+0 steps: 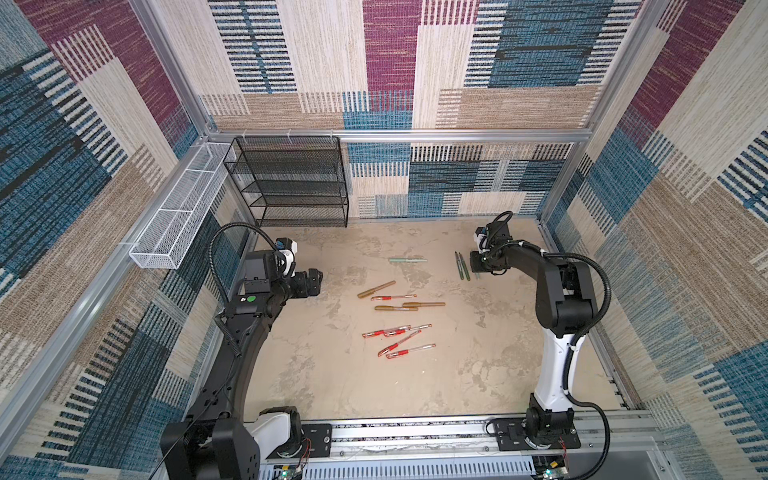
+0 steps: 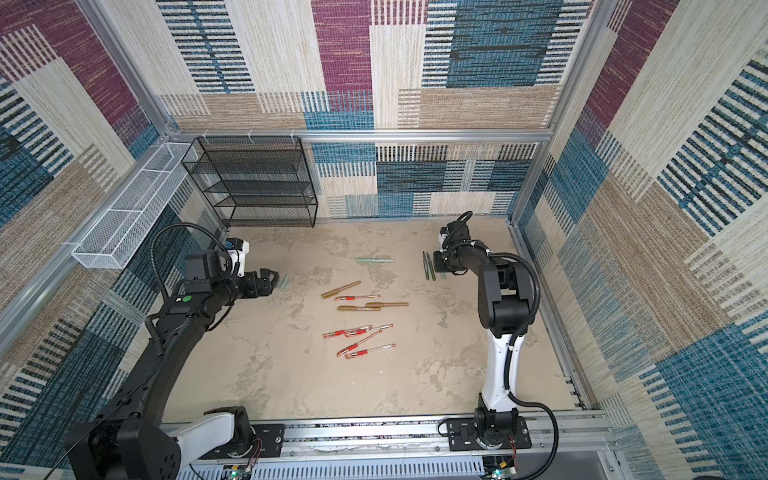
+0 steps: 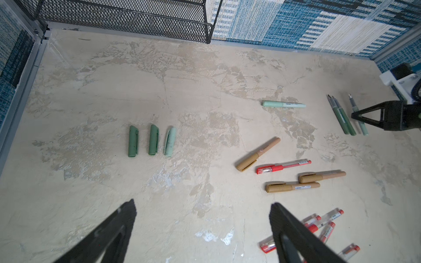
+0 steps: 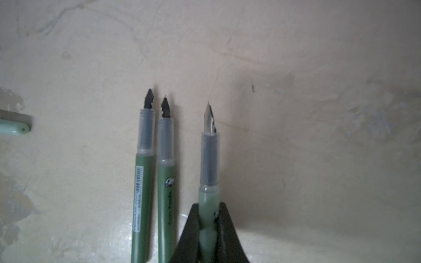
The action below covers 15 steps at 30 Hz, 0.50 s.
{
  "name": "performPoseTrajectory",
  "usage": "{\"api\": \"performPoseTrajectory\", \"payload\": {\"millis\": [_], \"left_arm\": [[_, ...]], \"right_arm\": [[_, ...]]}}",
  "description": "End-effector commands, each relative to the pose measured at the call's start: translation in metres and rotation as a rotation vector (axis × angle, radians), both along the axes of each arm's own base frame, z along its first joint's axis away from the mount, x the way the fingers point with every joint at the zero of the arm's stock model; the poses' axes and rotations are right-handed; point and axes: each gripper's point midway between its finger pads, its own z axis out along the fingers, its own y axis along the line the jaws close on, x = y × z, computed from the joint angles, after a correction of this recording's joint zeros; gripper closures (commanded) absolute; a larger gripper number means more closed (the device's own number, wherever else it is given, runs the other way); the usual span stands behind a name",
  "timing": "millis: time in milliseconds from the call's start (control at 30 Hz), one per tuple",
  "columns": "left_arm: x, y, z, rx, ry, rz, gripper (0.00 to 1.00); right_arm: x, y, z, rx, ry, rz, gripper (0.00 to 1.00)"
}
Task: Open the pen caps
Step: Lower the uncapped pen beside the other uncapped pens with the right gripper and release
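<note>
Three loose green pen caps (image 3: 153, 140) lie side by side on the table, ahead of my left gripper (image 3: 202, 206), which is open and empty. In the right wrist view my right gripper (image 4: 208, 207) is shut on a pale green uncapped pen body (image 4: 209, 159), low over the table. Two dark green uncapped pens (image 4: 143, 182) lie beside it. A capped pale green pen (image 1: 409, 260), three capped gold pens (image 1: 376, 289) and several capped red pens (image 1: 399, 332) lie mid-table. In both top views the left gripper (image 1: 316, 280) is at the left and the right gripper (image 1: 476, 266) just right of centre.
A black mesh shelf (image 1: 291, 183) stands at the back left against the wall. A white mesh basket (image 1: 178, 216) hangs on the left rail. Patterned walls close in the table on three sides.
</note>
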Motion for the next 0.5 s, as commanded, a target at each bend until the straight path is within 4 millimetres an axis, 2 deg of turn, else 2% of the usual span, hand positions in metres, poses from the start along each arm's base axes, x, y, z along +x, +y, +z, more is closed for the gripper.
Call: {"api": "performPoseTrajectory", "payload": {"millis": [0, 233, 467], "left_arm": [[0.0025, -0.0006, 0.0039, -0.02, -0.014, 0.001, 0.05], [0.0028, 0.0002, 0.0044, -0.026, -0.015, 0.004, 0.05], [0.0023, 0.0007, 0.0031, -0.027, -0.012, 0.006, 0.05]], "right_arm": [[0.0067, 0.0032, 0.0006, 0.015, -0.021, -0.001, 0.95], [0.0087, 0.005, -0.005, 0.025, -0.009, -0.001, 0.87], [0.009, 0.0032, 0.0012, 0.024, -0.018, -0.009, 0.77]]}}
